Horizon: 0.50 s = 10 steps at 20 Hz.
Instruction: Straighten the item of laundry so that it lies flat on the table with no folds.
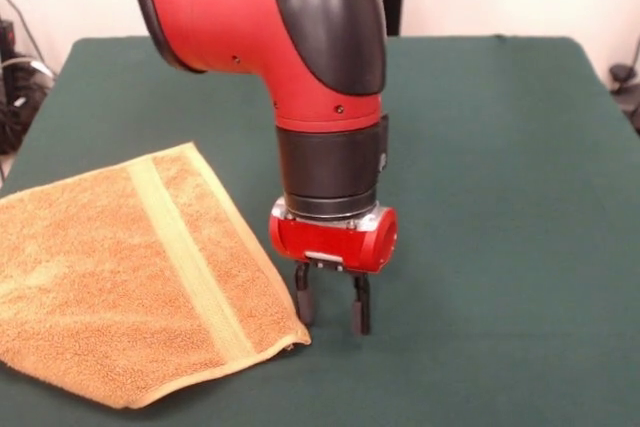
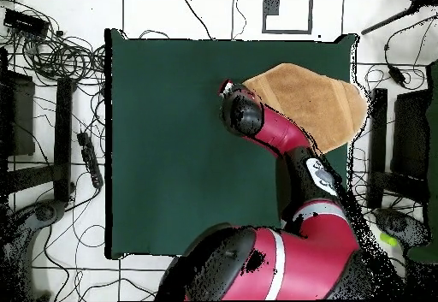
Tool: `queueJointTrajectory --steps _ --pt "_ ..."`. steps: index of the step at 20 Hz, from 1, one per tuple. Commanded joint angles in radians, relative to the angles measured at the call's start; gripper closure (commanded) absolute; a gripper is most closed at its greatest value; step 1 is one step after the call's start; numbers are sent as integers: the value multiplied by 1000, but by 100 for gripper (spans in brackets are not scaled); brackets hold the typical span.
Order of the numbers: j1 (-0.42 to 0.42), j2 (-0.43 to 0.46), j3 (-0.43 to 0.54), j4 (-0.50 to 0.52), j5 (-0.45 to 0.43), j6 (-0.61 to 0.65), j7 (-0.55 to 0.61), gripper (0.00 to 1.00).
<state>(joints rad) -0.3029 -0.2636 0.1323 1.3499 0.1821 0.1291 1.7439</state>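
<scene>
The orange-tan towel lies at the left of the front view on the dark green table, with its paler stripe running diagonally and one corner pointing toward my gripper. It reaches past the table's left edge. In the overhead view the towel lies at the table's upper right. My gripper points down at a slant just right of that corner, fingers a little apart and holding nothing, tips near the table. No tag shows.
The red and black arm comes down over the table's middle. In the overhead view the arm covers part of the towel's edge. Cables and equipment lie on the floor beside the table.
</scene>
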Motion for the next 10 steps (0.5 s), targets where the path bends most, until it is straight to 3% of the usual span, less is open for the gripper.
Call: queueJointTrajectory --steps 1,10 --pt "-40 -26 61 81 14 86 147 0" --pt "-33 -222 70 239 48 136 208 0"
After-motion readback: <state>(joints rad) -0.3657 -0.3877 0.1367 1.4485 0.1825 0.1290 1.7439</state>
